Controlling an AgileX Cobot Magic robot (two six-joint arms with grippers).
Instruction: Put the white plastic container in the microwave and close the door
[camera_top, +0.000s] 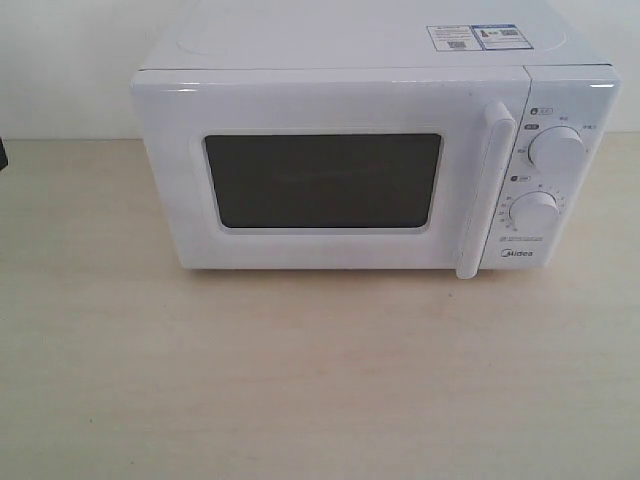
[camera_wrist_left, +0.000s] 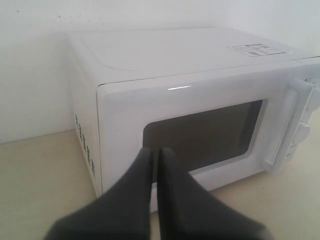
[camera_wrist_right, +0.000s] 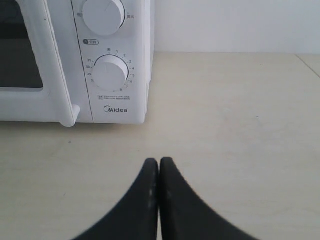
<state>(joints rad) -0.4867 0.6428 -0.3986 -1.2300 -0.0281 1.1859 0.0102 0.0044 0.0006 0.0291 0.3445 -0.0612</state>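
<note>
Container not in any view; possibly behind the dark window, cannot tell. Microwave (camera_top: 360, 45) on surface (camera_top: 300, 380), door (camera_top: 320, 105) shut. Left and right jaws pressed together, empty. If opening comes next: part right jaws, take handle (camera_top: 487, 190) squarely, pull along door's arc.

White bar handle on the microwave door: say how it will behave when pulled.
The white vertical bar handle looks like rigid plastic, so it probably won't flex. Its glossy smooth surface may be slippery. The boxy white microwave looks unanchored on the pale wooden table, so it might slide forward.
</note>
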